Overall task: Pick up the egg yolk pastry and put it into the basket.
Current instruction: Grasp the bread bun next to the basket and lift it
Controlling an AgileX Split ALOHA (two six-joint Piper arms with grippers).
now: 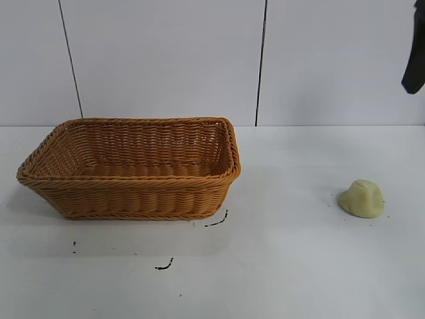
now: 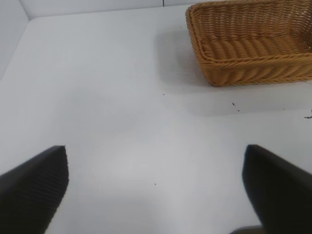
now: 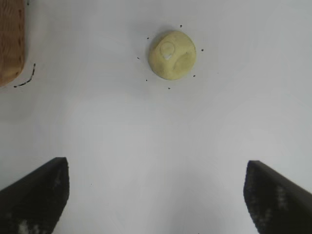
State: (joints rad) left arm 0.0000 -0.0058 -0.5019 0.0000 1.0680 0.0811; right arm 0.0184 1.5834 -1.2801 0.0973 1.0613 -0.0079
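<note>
Now: right gripper (image 3: 156,195) fingers wide above egg yolk pastry (image 1: 362,199) | basket (image 1: 129,169) far left | worktop (image 1: 279,266) between bare, ink specks only.

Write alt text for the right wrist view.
A pale yellow egg yolk pastry sits on a white table, beyond the open right gripper, whose dark fingertips frame the view. An edge of the wicker basket shows at one side.

The left gripper (image 2: 156,190) shows two matte black fingers (image 2: 34,187) with finely ribbed inner faces and blunt, squared tips. The right gripper (image 3: 156,195) has the same black wedge-shaped fingers (image 3: 280,197), flecked with pale scuff marks. A dark, tapering piece of the right arm (image 1: 414,63) shows at the exterior view's edge.
</note>
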